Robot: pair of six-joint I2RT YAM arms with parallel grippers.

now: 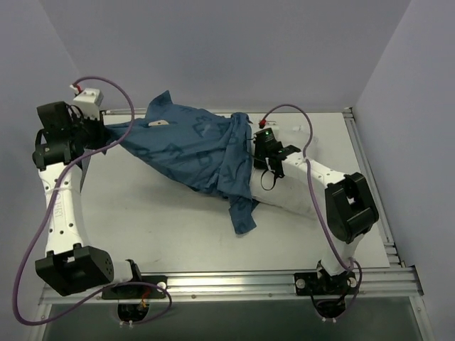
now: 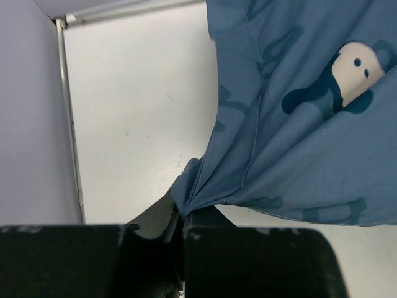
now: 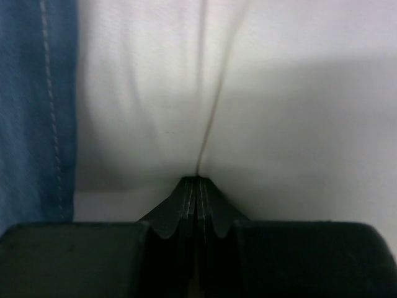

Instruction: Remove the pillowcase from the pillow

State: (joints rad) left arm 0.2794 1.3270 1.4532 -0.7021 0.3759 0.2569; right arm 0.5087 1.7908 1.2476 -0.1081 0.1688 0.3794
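Observation:
The blue pillowcase (image 1: 192,145) lies stretched across the table's middle, bunched over the left part of the white pillow (image 1: 288,195), whose right end shows bare. My left gripper (image 1: 96,133) at the far left is shut on a gathered corner of the pillowcase (image 2: 298,124), the cloth pulled taut from its jaws (image 2: 183,214). My right gripper (image 1: 264,153) sits at the pillowcase's open edge and is shut on a pinch of the pillow (image 3: 248,93); the blue hem (image 3: 37,112) shows at its left.
A metal rail (image 1: 373,185) runs along the table's right edge, and another (image 1: 234,284) along the front. Grey walls close in at the back and sides. A purple cable (image 1: 284,110) loops over the pillow's far end.

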